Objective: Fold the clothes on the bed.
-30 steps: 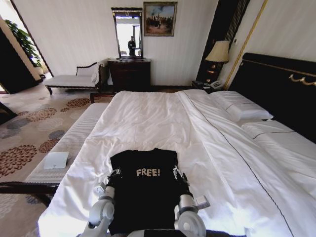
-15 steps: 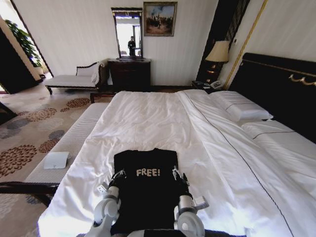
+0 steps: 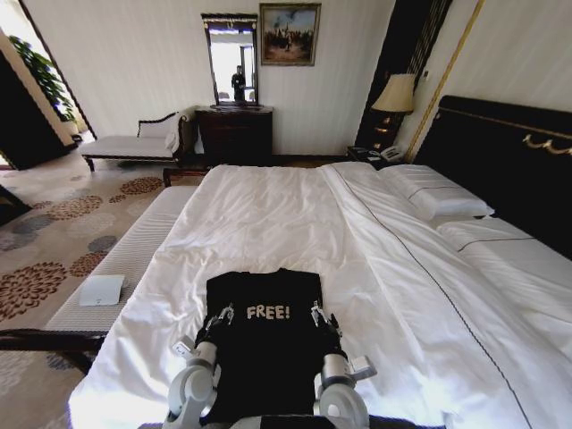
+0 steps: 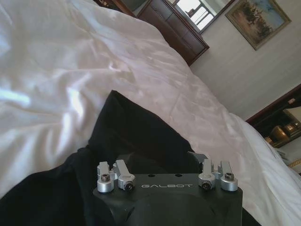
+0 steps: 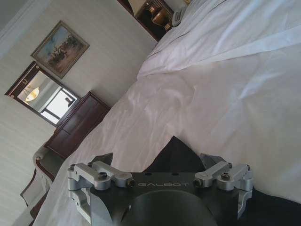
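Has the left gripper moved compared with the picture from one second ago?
Yes. The left gripper has moved inward over the black T-shirt, toward the "FREE!" lettering; the shirt's left edge has folded in too.

The black T-shirt point(image 3: 264, 335) lies near the foot edge of the bed point(image 3: 295, 214) and says "FREE!" in pale letters on its chest. Each gripper body seems to read "GALBOT", the left gripper point(image 4: 167, 162) and the right gripper point(image 5: 160, 162).

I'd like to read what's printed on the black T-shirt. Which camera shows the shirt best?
The head view: the T-shirt lies flat on the bed, its pale "FREE!" lettering readable, a gripper at each side. Each wrist view catches just a dark corner of it, with no lettering.
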### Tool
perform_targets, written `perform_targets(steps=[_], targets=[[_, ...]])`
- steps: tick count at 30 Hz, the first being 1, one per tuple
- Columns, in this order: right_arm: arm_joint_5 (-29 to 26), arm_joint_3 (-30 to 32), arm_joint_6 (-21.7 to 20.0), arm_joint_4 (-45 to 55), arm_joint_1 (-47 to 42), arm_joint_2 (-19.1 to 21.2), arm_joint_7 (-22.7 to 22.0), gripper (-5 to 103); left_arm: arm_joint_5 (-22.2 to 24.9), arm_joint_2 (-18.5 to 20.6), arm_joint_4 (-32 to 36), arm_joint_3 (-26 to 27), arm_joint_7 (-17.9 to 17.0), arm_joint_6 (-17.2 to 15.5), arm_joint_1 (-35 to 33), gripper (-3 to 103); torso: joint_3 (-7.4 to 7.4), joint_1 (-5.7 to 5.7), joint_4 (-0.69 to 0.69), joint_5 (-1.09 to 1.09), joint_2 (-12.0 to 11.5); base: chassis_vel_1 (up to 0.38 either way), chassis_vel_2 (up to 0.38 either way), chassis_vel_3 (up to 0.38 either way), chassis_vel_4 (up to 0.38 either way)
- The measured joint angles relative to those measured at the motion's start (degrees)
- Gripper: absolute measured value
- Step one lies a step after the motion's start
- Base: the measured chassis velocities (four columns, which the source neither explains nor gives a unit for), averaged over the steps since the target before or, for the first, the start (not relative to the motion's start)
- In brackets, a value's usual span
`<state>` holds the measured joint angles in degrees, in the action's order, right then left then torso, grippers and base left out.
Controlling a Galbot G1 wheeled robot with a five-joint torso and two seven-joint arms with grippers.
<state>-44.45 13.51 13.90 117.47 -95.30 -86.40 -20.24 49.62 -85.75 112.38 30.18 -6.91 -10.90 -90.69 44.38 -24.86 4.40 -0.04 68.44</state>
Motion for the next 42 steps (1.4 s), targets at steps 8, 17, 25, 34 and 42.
perform_targets(steps=[8,17,25,34,42], targets=[[-1.07,0.14,-0.26,-0.98,2.12,1.04,-0.55,100,-1.22,0.23,-2.30,2.23,-1.26,0.40,-2.08,94,0.00,0.00,0.00,0.00,0.00,0.000,0.000,0.000,0.000],[-4.96,0.47,-2.40,-3.95,8.18,7.36,-1.92,100,-0.42,0.40,1.37,3.64,-2.29,0.42,-4.83,100,0.00,0.00,0.01,0.00,0.00,0.000,0.000,0.000,0.000],[-13.15,0.94,-10.23,-12.42,18.62,16.82,2.70,100,2.75,2.07,4.55,9.73,-3.78,0.33,-5.26,100,0.00,0.00,0.00,0.00,0.00,0.000,0.000,0.000,0.000],[-9.69,-2.49,-10.44,-26.32,29.18,18.27,11.32,100,1.69,1.99,2.71,10.47,-4.72,1.05,-4.44,100,0.00,0.00,-0.01,0.00,0.00,0.000,0.000,0.000,0.000],[-13.04,-2.91,-10.77,-37.20,35.22,18.43,16.09,100,1.80,1.93,5.78,10.25,-5.27,0.73,-5.21,100,0.01,-0.01,0.00,0.01,0.00,0.000,0.000,0.000,0.000]])
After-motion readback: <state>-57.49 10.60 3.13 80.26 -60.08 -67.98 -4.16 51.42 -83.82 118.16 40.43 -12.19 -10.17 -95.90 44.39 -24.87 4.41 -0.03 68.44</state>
